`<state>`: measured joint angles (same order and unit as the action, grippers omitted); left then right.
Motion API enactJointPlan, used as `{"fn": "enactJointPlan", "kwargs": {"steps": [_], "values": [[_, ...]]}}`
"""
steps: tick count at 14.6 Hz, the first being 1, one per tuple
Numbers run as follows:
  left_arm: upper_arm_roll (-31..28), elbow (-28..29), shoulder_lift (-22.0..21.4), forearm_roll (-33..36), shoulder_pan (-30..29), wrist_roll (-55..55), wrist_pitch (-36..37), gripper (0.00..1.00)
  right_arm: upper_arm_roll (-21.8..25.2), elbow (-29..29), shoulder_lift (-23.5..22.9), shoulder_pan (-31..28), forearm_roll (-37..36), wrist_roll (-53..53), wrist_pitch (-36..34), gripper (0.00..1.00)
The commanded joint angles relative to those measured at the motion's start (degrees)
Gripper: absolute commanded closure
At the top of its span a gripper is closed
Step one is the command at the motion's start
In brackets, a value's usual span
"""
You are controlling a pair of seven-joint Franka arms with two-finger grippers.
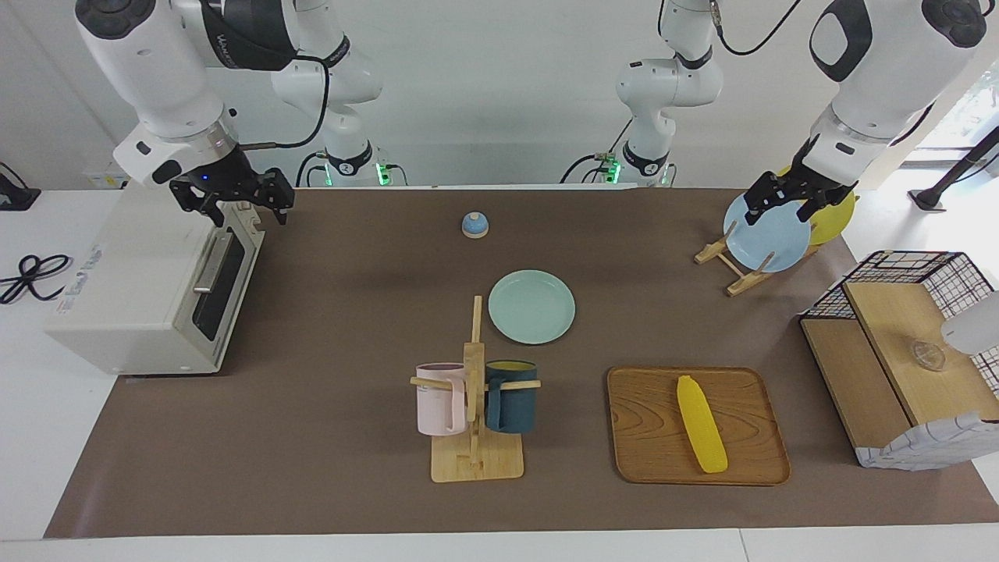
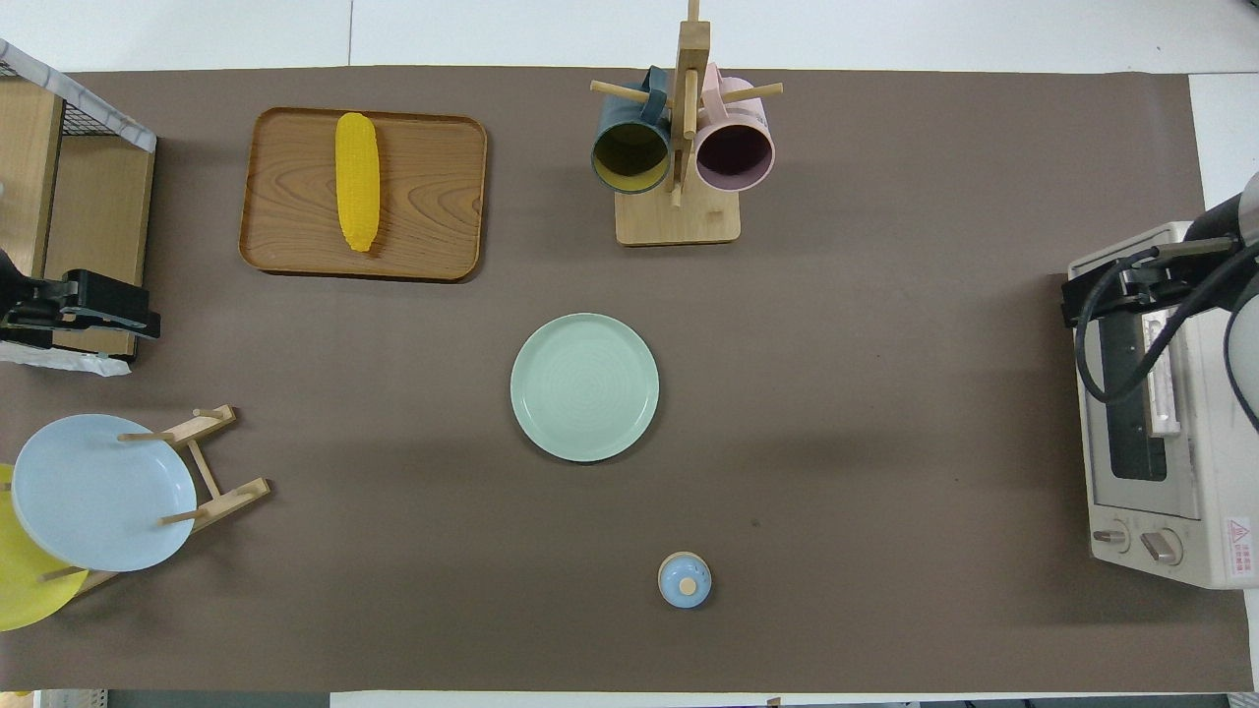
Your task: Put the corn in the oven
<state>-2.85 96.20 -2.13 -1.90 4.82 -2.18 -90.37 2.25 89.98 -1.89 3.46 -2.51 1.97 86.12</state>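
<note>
The corn is a bright yellow cob lying crosswise on a wooden tray, toward the left arm's end of the table; it also shows in the overhead view. The oven is off-white and stands at the right arm's end, its glass door closed, also seen in the overhead view. My right gripper hangs open and empty over the oven's top front edge. My left gripper hangs open and empty near the plate rack, well apart from the corn.
A mint plate lies mid-table. A wooden mug rack with a pink and a dark blue mug stands beside the tray. A small blue lidded knob sits near the robots. A rack with a blue plate and a wire-and-wood basket stand at the left arm's end.
</note>
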Motion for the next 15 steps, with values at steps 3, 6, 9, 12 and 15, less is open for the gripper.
{"fn": "enactJointPlan", "kwargs": {"steps": [3, 6, 9, 12, 15], "values": [[0.39, 0.04, -0.33, 1.19, -0.33, 0.24, -0.68, 0.00, -0.06, -0.24, 0.57, -0.21, 1.54, -0.82, -0.60, 0.00], [0.39, 0.04, -0.33, 1.19, -0.42, 0.16, -0.68, 0.00, -0.05, 1.24, 1.10, -0.82, 1.45, 0.58, 1.14, 0.00], [0.39, 0.57, -0.60, 1.19, -0.51, 0.16, -1.46, 0.00, 0.21, 7.99, 3.90, -2.65, 1.45, 6.53, 4.92, 1.00], [0.48, 1.01, 0.10, 1.02, -0.25, -0.46, -5.16, 0.00, 0.47, 16.69, 7.41, -6.52, 0.58, 8.67, 12.21, 1.00], [0.48, -2.48, 6.23, -0.64, 0.02, -0.46, -6.91, 0.00, 0.56, 22.95, 8.92, -9.60, -1.18, 8.23, 17.23, 1.00]]}}
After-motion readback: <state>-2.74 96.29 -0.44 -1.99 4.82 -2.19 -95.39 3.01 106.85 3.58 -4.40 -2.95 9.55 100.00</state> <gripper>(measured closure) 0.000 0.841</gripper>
